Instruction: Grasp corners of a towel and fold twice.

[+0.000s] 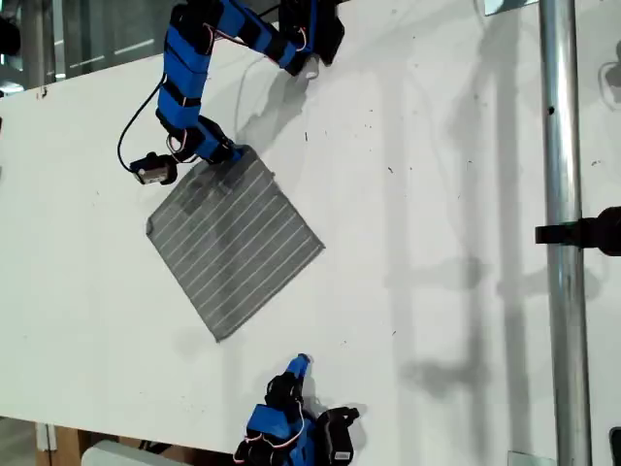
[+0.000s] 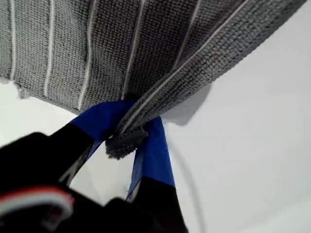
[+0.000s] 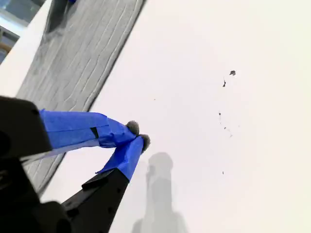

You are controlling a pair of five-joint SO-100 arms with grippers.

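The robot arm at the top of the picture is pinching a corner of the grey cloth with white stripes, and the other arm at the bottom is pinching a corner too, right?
Not quite. My first gripper is pinching a corner of the thin grey cloth with white stripes, as the first wrist view shows. But my second gripper holds nothing: in the second wrist view it is closed over the bare white table, apart from the cloth.

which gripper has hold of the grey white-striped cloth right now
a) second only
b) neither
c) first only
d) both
c: my first gripper is pinched shut on a corner of the thin grey white-striped towel, while my second gripper is closed on nothing above the bare white table.
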